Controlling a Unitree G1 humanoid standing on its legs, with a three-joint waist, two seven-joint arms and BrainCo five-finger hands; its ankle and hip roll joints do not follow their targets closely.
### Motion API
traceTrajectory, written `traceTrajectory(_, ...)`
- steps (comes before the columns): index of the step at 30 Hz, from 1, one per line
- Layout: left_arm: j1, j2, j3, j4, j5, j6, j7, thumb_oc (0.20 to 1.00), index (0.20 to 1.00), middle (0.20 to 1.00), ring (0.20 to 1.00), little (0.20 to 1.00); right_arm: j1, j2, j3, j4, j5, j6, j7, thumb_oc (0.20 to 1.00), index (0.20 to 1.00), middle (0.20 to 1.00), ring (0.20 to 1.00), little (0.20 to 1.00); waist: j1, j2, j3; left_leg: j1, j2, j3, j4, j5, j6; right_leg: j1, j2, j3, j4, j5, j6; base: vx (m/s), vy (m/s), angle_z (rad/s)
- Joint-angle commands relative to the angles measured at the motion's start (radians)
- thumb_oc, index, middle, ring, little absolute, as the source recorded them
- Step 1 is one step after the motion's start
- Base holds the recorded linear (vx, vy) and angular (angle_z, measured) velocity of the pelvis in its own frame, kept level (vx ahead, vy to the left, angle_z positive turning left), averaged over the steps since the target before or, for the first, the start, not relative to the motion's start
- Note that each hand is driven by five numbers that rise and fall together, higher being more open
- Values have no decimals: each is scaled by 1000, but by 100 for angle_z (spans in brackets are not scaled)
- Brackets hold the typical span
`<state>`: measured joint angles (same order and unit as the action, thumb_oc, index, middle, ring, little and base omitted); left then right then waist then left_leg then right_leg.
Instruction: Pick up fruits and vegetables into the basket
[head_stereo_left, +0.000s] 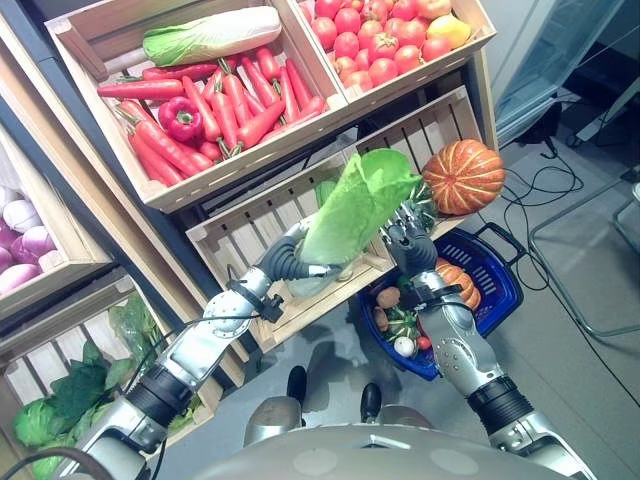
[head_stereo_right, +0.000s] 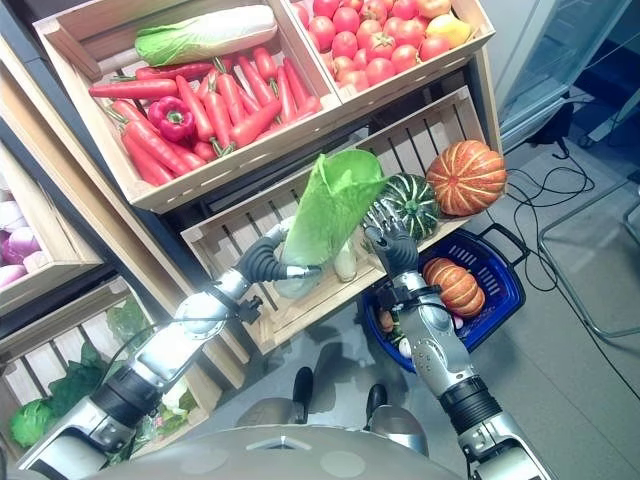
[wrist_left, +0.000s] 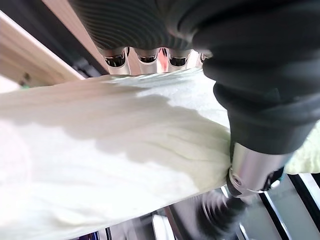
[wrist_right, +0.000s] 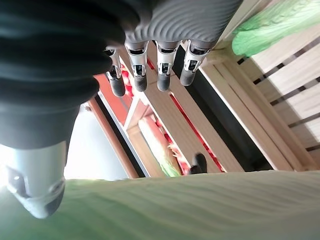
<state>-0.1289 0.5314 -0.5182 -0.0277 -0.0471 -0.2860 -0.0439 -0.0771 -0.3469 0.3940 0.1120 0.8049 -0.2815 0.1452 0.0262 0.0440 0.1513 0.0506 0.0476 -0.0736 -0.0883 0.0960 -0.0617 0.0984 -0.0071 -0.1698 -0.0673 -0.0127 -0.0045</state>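
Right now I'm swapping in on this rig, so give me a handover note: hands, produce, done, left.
Left hand: shut on the napa cabbage, held up before the lower crate.
Right hand: open, raised beside the cabbage's leaves.
Done: the blue basket on the floor already holds an orange pumpkin and smaller produce.
Left: bring the cabbage over the basket and release it.

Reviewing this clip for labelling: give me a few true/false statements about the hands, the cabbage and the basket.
1. The left hand grips the napa cabbage. True.
2. The right hand is curled round the orange pumpkin. False: its fingers are straight, beside the cabbage.
3. The blue basket is empty. False: it already holds a small orange pumpkin and other produce.
4. A red bell pepper lies among the carrots. True.
5. The cabbage rests inside the basket. False: it is held up before the crate.
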Motion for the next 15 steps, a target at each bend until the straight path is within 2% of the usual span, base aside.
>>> traceTrajectory(1, -73, 26, -19, -57, -83, -48, -48, 200, 200, 200, 200, 200, -25, -20, 33, -95, -15, -9, 61, 1000, 1000, 1000, 1000, 1000, -10, -54, -48, 9, -64, 38, 1, -85, 64, -15, -57, 34, -20, 47, 80, 24, -7, -4)
traceTrajectory(3, -75, 31, -28, -71, -99, -50, -73, 200, 200, 200, 200, 200, -26, -44, 47, -101, -9, 20, 99, 1000, 1000, 1000, 1000, 1000, -11, -56, -57, 10, -65, 40, 1, -88, 67, -18, -57, 40, -20, 49, 84, 24, -13, -4)
traceTrajectory(7, -80, 45, -38, -84, -149, -60, -151, 200, 200, 200, 200, 200, -23, -68, 57, -99, 7, 22, 125, 1000, 1000, 1000, 1000, 1000, -12, -57, -65, 8, -63, 48, 1, -89, 70, -23, -59, 43, -20, 53, 88, 6, -7, -6)
traceTrajectory(10, -76, 53, -49, -101, -151, -38, -193, 200, 200, 200, 200, 200, -23, -77, 63, -99, 13, 12, 138, 1000, 1000, 1000, 1000, 1000, -13, -56, -69, 7, -62, 49, 1, -89, 71, -25, -59, 48, -20, 56, 90, 9, 0, -5)
traceTrajectory(12, -81, 68, -66, -107, -142, 16, -220, 200, 200, 200, 200, 200, -28, -84, 74, -121, 14, 18, 136, 1000, 1000, 1000, 1000, 1000, -15, -55, -75, 7, -64, 49, 1, -89, 73, -28, -59, 54, -20, 57, 94, 23, 3, -4)
traceTrajectory(15, -80, 86, -78, -98, -163, 40, -265, 200, 200, 200, 200, 200, -35, -97, 85, -126, 17, 13, 148, 1000, 1000, 1000, 1000, 1000, -13, -53, -81, 5, -63, 49, 1, -89, 73, -31, -61, 55, -20, 57, 96, 0, 0, 0)
